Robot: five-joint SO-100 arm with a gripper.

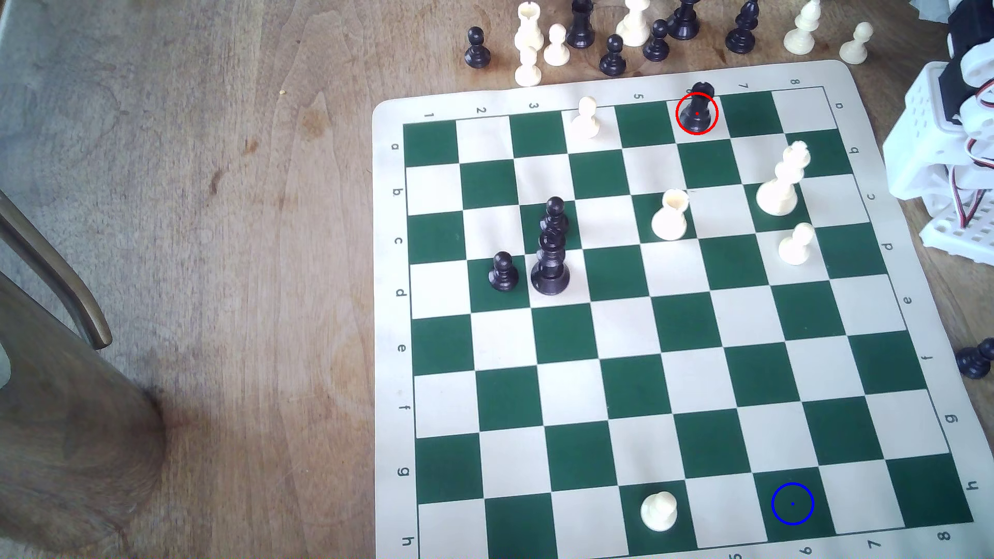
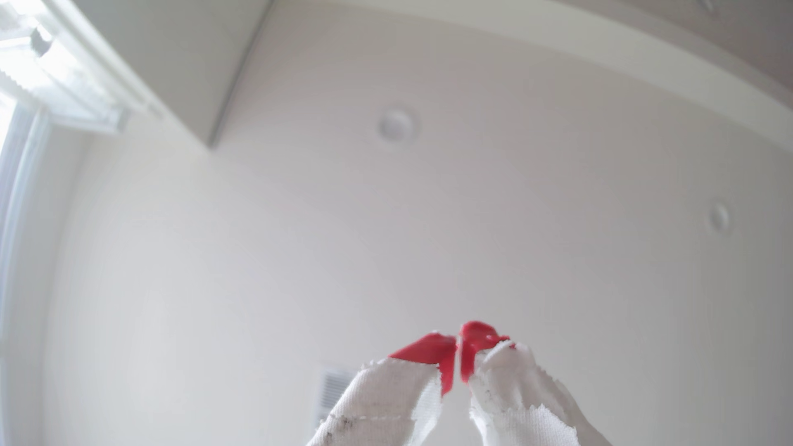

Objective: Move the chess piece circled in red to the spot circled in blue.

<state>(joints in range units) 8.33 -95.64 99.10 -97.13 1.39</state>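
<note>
Black and glossy, the rook point(image 1: 697, 110) stands upright inside the red ring on a cream far-row square, near the folded white arm point(image 1: 952, 150) at the exterior view's right. The blue-ringed square point(image 1: 792, 503) lies bare on the near row, well apart. White pieces point(image 1: 780, 180) stand between them. The gripper point(image 2: 458, 343), pointing at a ceiling, has its red tips pressed together, holding nothing.
</note>
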